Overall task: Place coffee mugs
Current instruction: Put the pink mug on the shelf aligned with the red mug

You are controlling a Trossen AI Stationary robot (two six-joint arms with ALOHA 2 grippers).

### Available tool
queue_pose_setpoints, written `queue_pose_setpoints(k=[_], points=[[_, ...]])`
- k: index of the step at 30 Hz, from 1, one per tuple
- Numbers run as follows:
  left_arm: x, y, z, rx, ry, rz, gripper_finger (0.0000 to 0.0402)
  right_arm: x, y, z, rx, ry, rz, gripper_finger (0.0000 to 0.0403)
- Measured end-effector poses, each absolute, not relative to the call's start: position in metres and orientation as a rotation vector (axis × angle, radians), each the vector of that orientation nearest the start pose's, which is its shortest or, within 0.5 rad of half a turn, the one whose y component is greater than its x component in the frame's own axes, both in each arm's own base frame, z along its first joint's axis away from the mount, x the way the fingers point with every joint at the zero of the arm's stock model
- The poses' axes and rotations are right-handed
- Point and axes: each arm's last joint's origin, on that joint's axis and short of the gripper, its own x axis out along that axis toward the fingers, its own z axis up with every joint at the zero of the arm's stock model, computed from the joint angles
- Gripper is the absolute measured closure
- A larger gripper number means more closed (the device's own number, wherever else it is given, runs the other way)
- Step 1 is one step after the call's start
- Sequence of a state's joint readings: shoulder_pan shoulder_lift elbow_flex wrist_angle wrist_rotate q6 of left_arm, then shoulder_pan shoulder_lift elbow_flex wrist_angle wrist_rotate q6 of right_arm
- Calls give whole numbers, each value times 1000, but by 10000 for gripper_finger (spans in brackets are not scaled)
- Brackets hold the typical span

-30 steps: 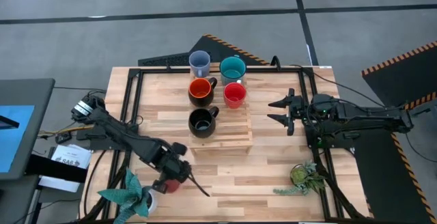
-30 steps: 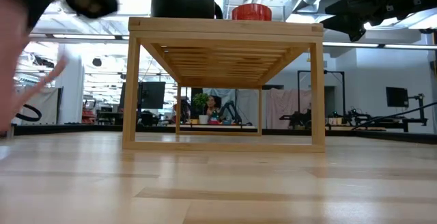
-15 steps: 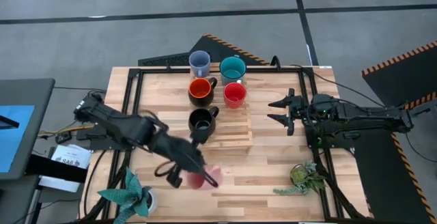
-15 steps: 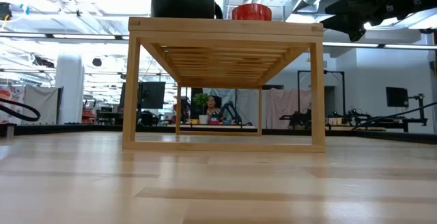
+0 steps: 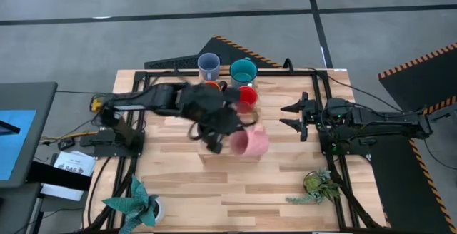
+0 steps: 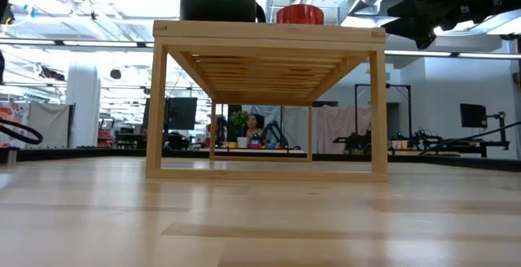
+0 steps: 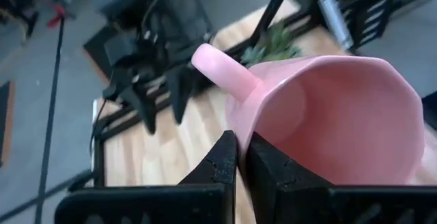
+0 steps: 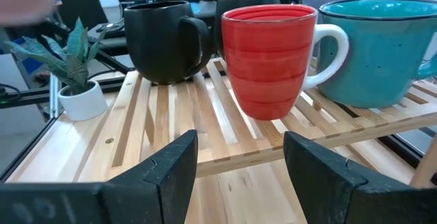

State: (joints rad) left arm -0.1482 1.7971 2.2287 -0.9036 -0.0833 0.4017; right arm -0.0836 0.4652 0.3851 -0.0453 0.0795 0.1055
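Observation:
My left gripper (image 5: 230,131) holds a pink mug (image 5: 250,143) above the near right corner of the slatted wooden rack (image 5: 246,150). On the rack stand the grey-blue mug (image 5: 208,65), the teal mug (image 5: 243,70), the red mug (image 5: 246,95) and the black mug with orange inside (image 5: 214,86). The left arm hides the all-black mug from above, but it shows in the right wrist view (image 8: 164,43). My right gripper (image 5: 295,118) is open and empty, level, to the right of the rack, facing the mugs. My left gripper pinches the pink mug's wall at the rim (image 7: 239,132), right beside the handle (image 7: 222,67). One finger (image 7: 270,173) is inside the mug and one finger (image 7: 220,166) is outside. The mug is lifted clear and tilted, its open mouth toward the wrist camera.
A spiky-leaved plant in a white pot (image 5: 139,202) stands at the table's near left corner. A small green plant (image 5: 318,185) stands at the near right. Dark frame rails (image 5: 325,91) run along the table's sides. Bare wood lies in front of the rack.
My left gripper has carried the pink mug from the table's near left, beside the potted plant, up and toward the right and far side. The mug has gone from close to the table to over the rack's near right corner. The arm has left the low view.

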Motion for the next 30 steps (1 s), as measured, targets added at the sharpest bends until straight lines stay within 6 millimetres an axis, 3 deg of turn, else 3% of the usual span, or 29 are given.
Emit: queue_pose_setpoints(k=[5,11,30], points=[[396,-28,454,464,531,-117,401,128,-14,250,106,118,-173,159],[416,-9,422,507,655,-94,401,128,-14,250,106,121,-173,159],[410,1,403,515,852,-102,394,128,-14,249,104,123,-173,159]])
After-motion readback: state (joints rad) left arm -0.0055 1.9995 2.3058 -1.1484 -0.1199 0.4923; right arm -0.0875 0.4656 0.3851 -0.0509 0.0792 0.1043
